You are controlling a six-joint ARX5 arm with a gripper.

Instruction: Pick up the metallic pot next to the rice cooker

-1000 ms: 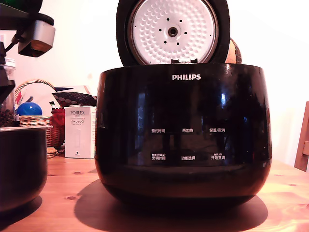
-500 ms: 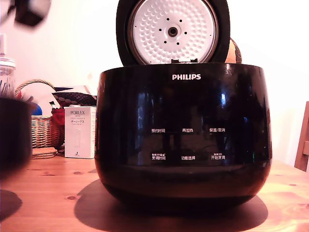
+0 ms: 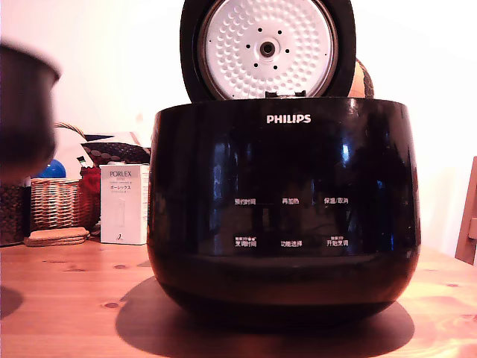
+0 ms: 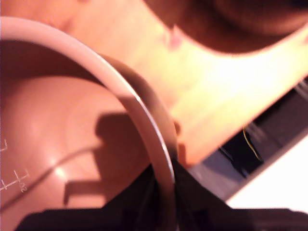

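pot (image 3: 26,112): airborne, blurred, clear of table (image 3: 74,298).
gripper (image 4: 166,202): clamped over pot rim.
risk: one-sided rim pinch, pot may tilt or slip.

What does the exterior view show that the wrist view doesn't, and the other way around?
Only the exterior view shows the rice cooker with its lid raised, plus the white box and wicker basket behind. It also shows the metallic pot lifted clear of the table, blurred at the exterior view's left edge.

Only the wrist view shows the pot's interior with its fill marks, and the gripper clamped over the pale rim.

Both show the pot and the wooden table.
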